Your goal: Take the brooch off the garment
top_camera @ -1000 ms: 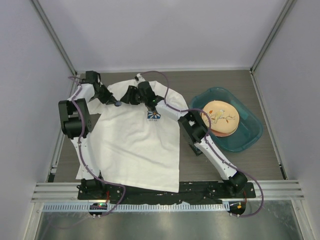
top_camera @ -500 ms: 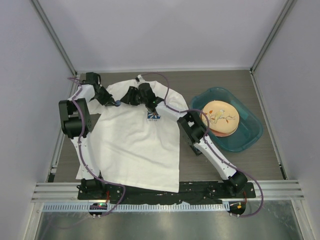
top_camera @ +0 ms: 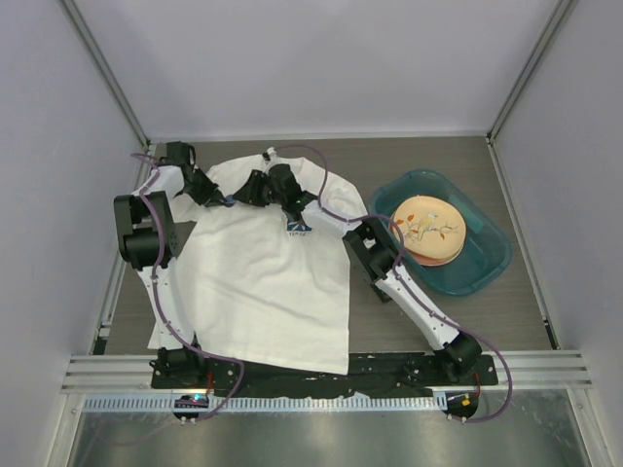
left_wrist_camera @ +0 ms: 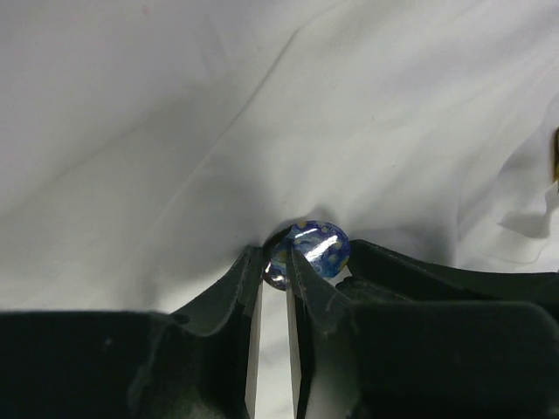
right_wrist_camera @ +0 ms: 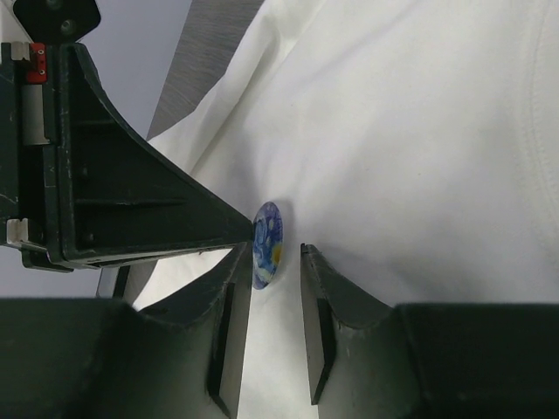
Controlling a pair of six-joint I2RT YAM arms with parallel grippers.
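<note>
The garment (top_camera: 263, 282), a white T-shirt, lies flat on the table with its small blue logo on the chest. The brooch (top_camera: 230, 201), a small dark-blue round pin, sits near the shirt's left shoulder. In the left wrist view my left gripper (left_wrist_camera: 273, 262) is closed to a narrow gap on the edge of the brooch (left_wrist_camera: 313, 247). In the right wrist view the brooch (right_wrist_camera: 266, 233) stands edge-on off the cloth, between the open fingers of my right gripper (right_wrist_camera: 277, 249), close to its left finger. The left gripper's finger (right_wrist_camera: 157, 209) touches the brooch from the left.
A teal basin (top_camera: 487, 263) holding a cream patterned plate (top_camera: 428, 229) stands to the right of the shirt. Both arms stretch over the shirt's upper part. Grey walls enclose the table on three sides.
My right gripper has edged slightly left towards the brooch. The left arm and the shirt look unchanged.
</note>
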